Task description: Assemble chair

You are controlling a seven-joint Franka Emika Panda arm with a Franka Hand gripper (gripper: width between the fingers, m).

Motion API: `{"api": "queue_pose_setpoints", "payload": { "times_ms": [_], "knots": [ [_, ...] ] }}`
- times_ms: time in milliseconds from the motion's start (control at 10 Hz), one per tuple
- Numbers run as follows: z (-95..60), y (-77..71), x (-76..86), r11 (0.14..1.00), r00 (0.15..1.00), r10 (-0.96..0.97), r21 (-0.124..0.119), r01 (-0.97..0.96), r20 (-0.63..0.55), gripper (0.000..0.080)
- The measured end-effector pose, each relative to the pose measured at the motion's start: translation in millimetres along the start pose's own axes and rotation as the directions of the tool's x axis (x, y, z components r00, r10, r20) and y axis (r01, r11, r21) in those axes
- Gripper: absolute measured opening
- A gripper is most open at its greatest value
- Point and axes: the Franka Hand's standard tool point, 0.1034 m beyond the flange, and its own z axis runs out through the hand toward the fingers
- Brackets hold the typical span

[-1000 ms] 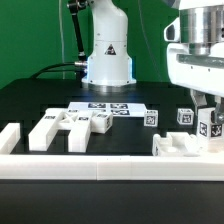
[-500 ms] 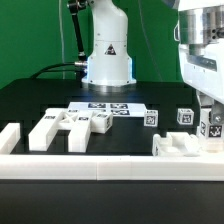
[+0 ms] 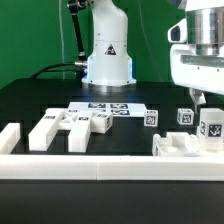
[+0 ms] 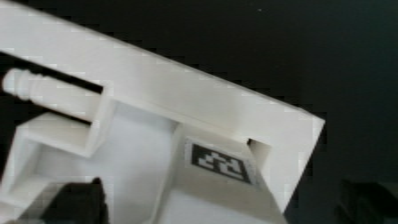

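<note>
My gripper (image 3: 206,108) hangs at the exterior view's right, open over a white chair part with a tag (image 3: 211,127), standing upright on the table. In the wrist view that part (image 4: 169,150) stands at the lower middle, with its tag and a round peg (image 4: 25,84) showing; the dark fingers (image 4: 59,203) stand on either side of it. A blocky white chair part (image 3: 178,146) lies right below and beside the upright part. Other chair parts (image 3: 55,128) lie at the left, and two small tagged cubes (image 3: 150,117) (image 3: 185,116) stand further back.
The marker board (image 3: 108,108) lies flat at the table's middle, in front of the robot base (image 3: 107,55). A long plain white border rail (image 3: 100,166) runs along the front edge, with a raised end at the left (image 3: 9,137).
The gripper body swung to the exterior view's right, then came back left. The released part stayed at nearly the same spot, a touch lower.
</note>
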Motion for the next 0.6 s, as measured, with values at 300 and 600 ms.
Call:
{"api": "queue_pose_setpoints", "payload": {
  "times_ms": [300,600],
  "knots": [
    [0.3,0.2,0.2,0.977,0.977,-0.215,0.0,0.215,0.0,0.0649],
    [-0.2,0.8,2.2,0.868,0.868,-0.496,-0.018,0.496,-0.012,0.0649]
  ]
}}
